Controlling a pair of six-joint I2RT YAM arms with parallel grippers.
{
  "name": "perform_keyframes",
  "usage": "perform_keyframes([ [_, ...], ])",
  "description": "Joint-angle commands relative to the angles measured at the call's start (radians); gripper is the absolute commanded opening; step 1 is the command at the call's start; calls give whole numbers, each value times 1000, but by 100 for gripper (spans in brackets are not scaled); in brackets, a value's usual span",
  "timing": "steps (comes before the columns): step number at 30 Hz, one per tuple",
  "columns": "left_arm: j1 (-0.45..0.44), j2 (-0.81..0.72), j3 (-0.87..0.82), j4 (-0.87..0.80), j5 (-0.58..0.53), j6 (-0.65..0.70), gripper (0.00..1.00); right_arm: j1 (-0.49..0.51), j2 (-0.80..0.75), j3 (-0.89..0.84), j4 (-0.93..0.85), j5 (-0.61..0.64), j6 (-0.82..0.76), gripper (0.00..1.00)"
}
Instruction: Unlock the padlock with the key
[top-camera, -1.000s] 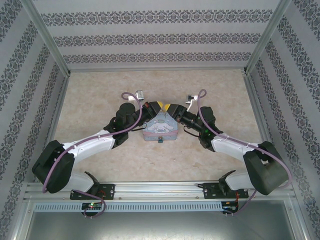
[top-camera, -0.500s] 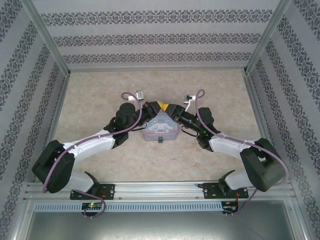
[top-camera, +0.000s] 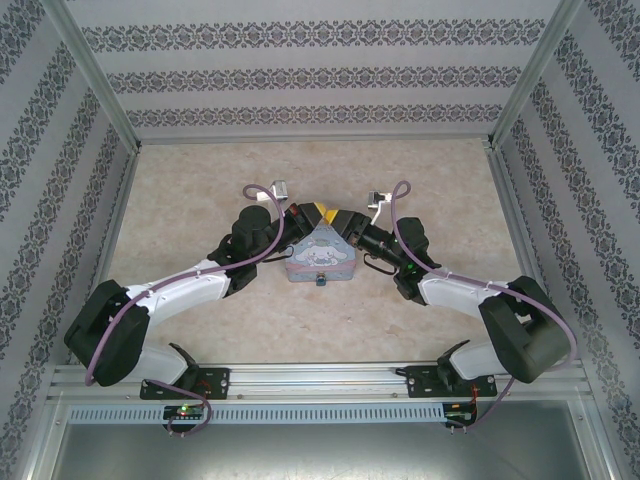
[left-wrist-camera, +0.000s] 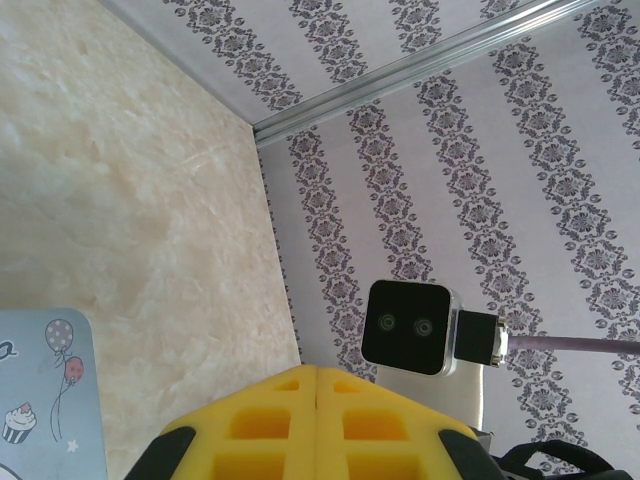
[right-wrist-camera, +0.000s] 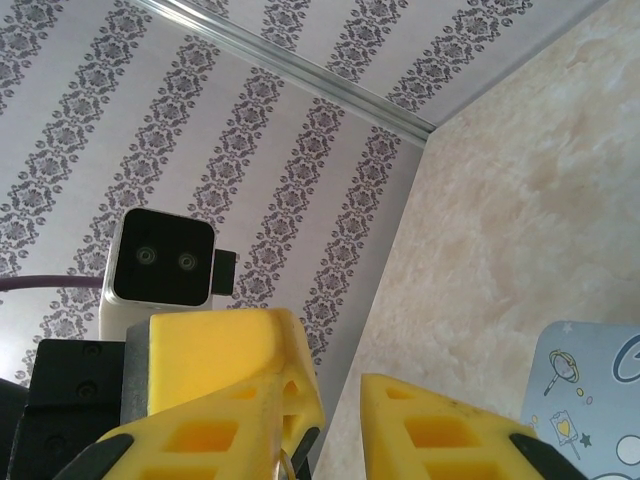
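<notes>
Where the patterned walls (top-camera: 320, 75) close in the pale marbled table (top-camera: 200, 180), we see the left arm (top-camera: 170, 295) and the right arm (top-camera: 465, 290) reaching inward from the near edge to meet above the middle. Between them lies a pale-blue cartoon-printed tin (top-camera: 320, 258), flat on the table, with its long axis running left to right across the top view. The left gripper (top-camera: 312, 213) hangs over the tin's far edge. In its wrist view its yellow fingers (left-wrist-camera: 270, 425) press together along a single seam with nothing between them. The right gripper (top-camera: 343, 220) sits just beside it, and its yellow fingers (right-wrist-camera: 225, 370) stand partly apart with a clear gap. The padlock (top-camera: 321, 281) is a teal speck touching the middle of the tin's near side, well apart from both grippers. It is too small for us to tell its long axis or which way its shackle points. A thin silvery bit of metal (right-wrist-camera: 283, 466) shows low in the right gripper's gap, beside one finger. We cannot tell what it is or whether it is gripped.
</notes>
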Motion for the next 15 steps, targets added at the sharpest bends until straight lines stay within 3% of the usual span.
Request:
perform_keyframes([
  [1, 16, 10, -4, 54, -5, -1, 0, 16, 15, -10, 59, -25, 3, 28],
  [13, 17, 11, -7, 55, -6, 0, 0, 29, 33, -7, 85, -40, 7, 27],
  [15, 17, 10, -7, 53, -5, 0, 0, 31, 33, -9, 90, -43, 7, 32],
])
